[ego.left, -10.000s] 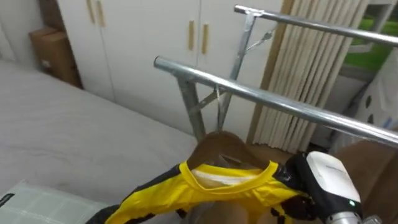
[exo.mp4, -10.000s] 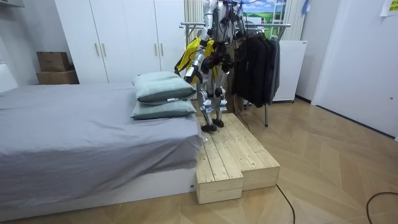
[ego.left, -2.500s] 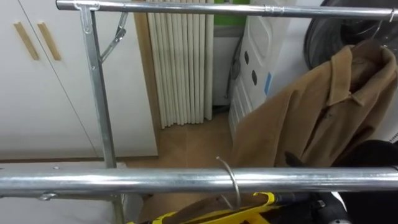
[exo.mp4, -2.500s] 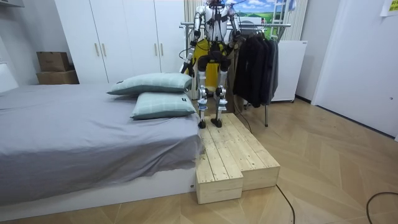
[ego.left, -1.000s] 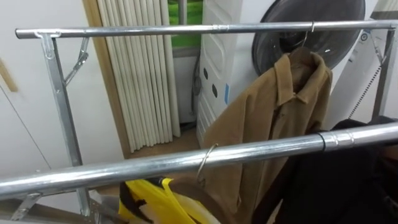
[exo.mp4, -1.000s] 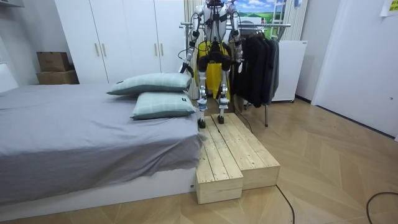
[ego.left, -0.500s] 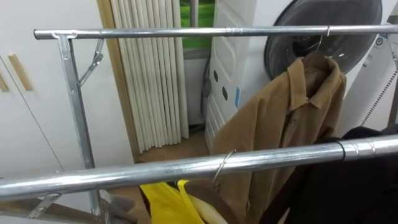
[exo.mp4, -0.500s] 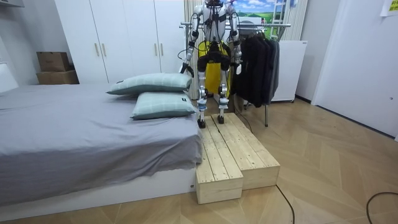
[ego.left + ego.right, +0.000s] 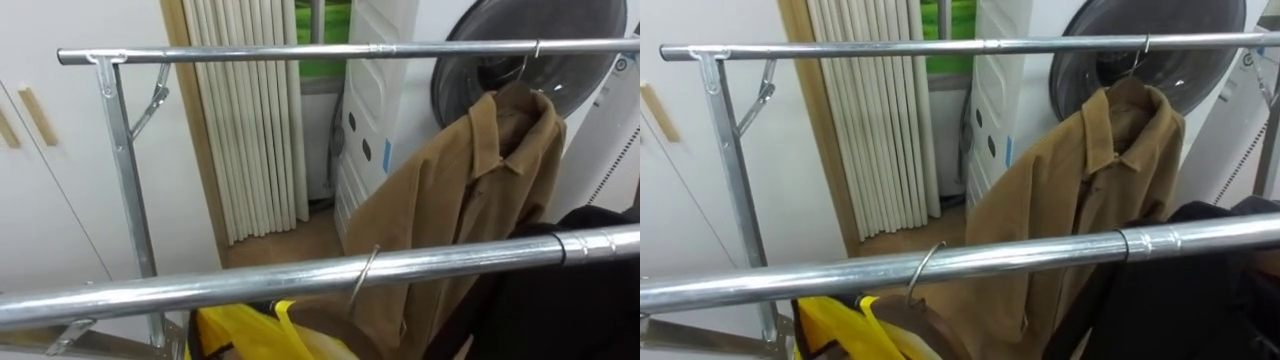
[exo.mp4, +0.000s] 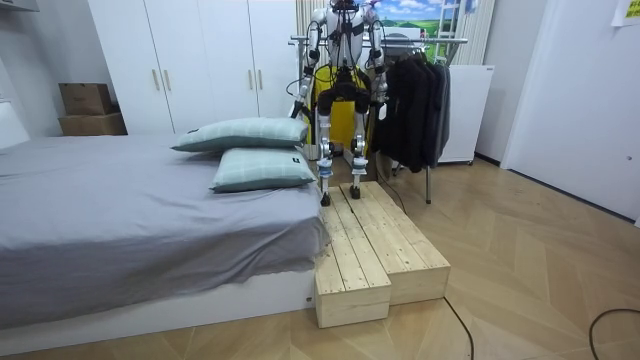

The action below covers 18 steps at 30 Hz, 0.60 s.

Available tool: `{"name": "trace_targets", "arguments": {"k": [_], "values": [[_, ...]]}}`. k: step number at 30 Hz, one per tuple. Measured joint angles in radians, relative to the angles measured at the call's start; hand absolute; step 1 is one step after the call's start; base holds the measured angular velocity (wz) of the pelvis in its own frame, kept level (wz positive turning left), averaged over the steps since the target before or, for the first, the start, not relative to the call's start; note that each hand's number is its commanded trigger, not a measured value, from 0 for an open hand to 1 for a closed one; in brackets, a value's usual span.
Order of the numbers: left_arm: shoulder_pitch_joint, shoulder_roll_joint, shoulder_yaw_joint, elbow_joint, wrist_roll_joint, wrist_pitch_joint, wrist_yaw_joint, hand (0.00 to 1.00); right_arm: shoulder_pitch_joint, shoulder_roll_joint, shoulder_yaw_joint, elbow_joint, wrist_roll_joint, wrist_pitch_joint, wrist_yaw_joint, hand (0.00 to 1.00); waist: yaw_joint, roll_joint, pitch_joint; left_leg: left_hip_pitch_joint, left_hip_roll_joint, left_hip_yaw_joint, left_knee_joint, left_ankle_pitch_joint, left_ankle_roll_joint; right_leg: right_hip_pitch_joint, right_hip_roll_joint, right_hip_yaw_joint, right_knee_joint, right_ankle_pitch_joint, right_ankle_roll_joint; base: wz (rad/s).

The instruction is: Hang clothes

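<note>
**Yellow garment on near rail**

Yellow garment (image 9: 240, 335) at bottom centre of the eye views, below the near silver metal rail (image 9: 180, 292) that crosses the lower frame; its thin metal hanger hook (image 9: 362, 276) sits over that rail; far silver metal rail (image 9: 300, 50) along the top carries a brown collared coat (image 9: 470, 190) at right; dark clothes (image 9: 575, 310) at lower right under the near rail; room view: robot stands on a pale wooden platform (image 10: 380, 250) beside the grey bed (image 10: 120, 210), facing the rack at upper centre; left robot hand (image 10: 298, 108) and right robot hand (image 10: 384, 98) hang by its sides, too small there, cannot tell if spread or curled.
</note>
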Motion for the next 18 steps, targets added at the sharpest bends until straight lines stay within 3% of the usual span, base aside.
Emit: {"name": "trace_targets", "arguments": {"k": [7,14,18], "values": [[-0.002,0.003,-0.01,0.002,-0.011,0.0,-0.027,0.0,-0.002,-0.001,0.014,0.0,0.001,-0.001,0.011,0.0,0.001,-0.002,0.0017,0.001,0.0,-0.001,0.001,0.0,0.0,-0.001,0.0,0.0,0.002,0.001,-0.001,0.0],[-0.019,0.006,-0.135,0.0,-0.023,-0.019,-0.095,0.0,-0.003,-0.001,0.022,-0.006,-0.001,-0.001,0.022,0.0,-0.002,-0.005,0.0011,0.007,0.002,-0.001,0.004,0.0,0.0,0.01,0.002,0.0,0.001,0.0,-0.001,0.0],[-0.027,0.009,-0.157,-0.006,-0.021,-0.026,-0.099,0.0,-0.02,-0.004,0.055,-0.013,-0.01,-0.001,0.021,0.0,0.0,-0.01,-0.0011,-0.012,0.005,0.004,0.019,-0.001,0.0,-0.009,-0.001,-0.012,0.02,-0.008,-0.009,0.02]]}}
